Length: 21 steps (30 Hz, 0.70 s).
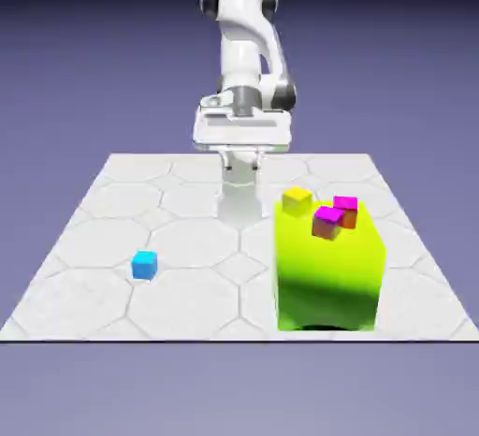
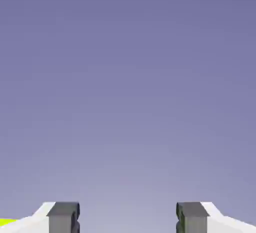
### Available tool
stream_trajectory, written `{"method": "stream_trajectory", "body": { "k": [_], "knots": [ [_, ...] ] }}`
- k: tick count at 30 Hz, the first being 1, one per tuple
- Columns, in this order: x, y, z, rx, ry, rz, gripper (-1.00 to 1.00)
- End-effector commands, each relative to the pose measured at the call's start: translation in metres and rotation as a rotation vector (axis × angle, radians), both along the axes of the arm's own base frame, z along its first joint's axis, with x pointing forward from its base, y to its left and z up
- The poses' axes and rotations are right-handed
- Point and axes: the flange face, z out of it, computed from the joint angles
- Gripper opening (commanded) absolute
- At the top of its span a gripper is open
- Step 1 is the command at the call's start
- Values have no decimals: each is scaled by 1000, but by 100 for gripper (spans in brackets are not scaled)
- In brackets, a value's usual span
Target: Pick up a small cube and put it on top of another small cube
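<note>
The small cyan-blue cube (image 1: 144,264) lies alone on the white tiled table (image 1: 112,210), toward the exterior view's left front. My gripper (image 1: 241,131) hangs high at the back middle, well above and behind the cube, nowhere near it. In the hand view the gripper (image 2: 127,218) is open, its two grey fingertips (image 2: 63,217) wide apart with nothing between them. That view looks out at the plain violet backdrop, and the cyan cube is out of it.
A big lime-green block (image 1: 327,270) stands at the exterior view's right front. On its top sit a yellow cube (image 1: 297,200) and two magenta-topped cubes (image 1: 328,222) (image 1: 345,210). A sliver of the lime block (image 2: 7,221) shows at the hand view's lower left.
</note>
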Motion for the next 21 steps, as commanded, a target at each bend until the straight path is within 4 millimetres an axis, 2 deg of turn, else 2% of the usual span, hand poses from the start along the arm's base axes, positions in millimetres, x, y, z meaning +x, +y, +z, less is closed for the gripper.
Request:
{"method": "stream_trajectory", "body": {
  "k": [1,5,10,15,21],
  "knots": [
    [7,-12,-9,26,55,-38,0],
    [28,-61,-47,137,267,-187,0],
    [39,-122,-98,297,517,-363,0],
    [34,-178,-149,478,744,-525,0],
    [15,-237,-208,720,981,-696,0]
  ]
}}
